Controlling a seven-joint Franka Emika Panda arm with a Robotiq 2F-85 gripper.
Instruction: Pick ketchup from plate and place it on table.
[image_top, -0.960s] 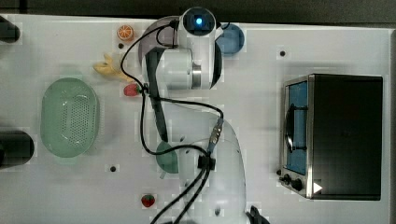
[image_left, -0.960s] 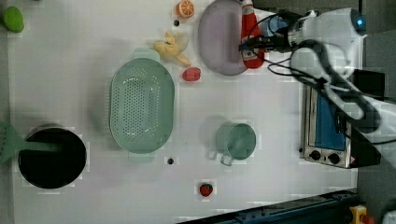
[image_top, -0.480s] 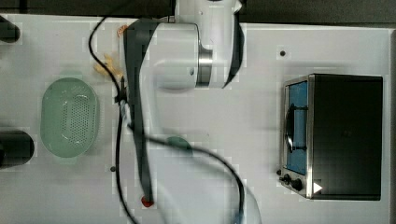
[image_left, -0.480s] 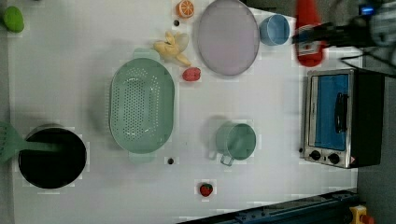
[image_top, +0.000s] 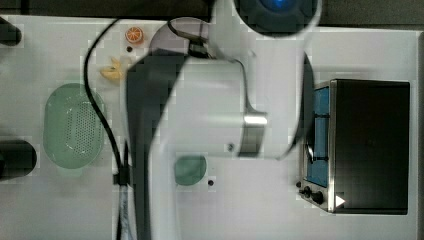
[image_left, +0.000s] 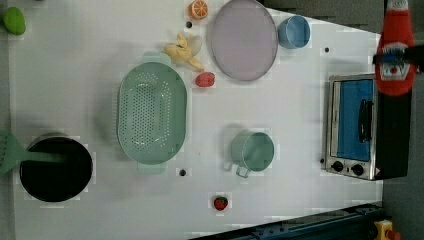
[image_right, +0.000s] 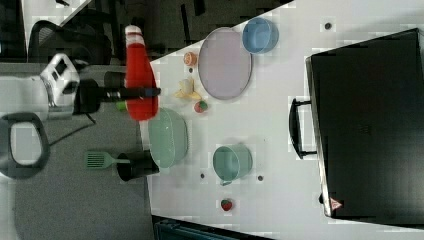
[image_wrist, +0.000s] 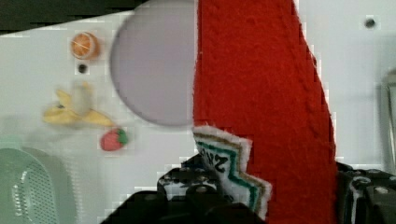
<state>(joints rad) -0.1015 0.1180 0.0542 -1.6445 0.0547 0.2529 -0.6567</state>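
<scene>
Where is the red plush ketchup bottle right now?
The red plush ketchup bottle is gripped in the tool, off the lilac-grey round plate, at the left view's upper right above the toaster oven.

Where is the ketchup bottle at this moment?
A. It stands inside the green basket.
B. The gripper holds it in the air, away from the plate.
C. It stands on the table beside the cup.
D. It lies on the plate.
B: the gripper is clamped on the ketchup bottle, held off the table, and the plate is bare.
</scene>
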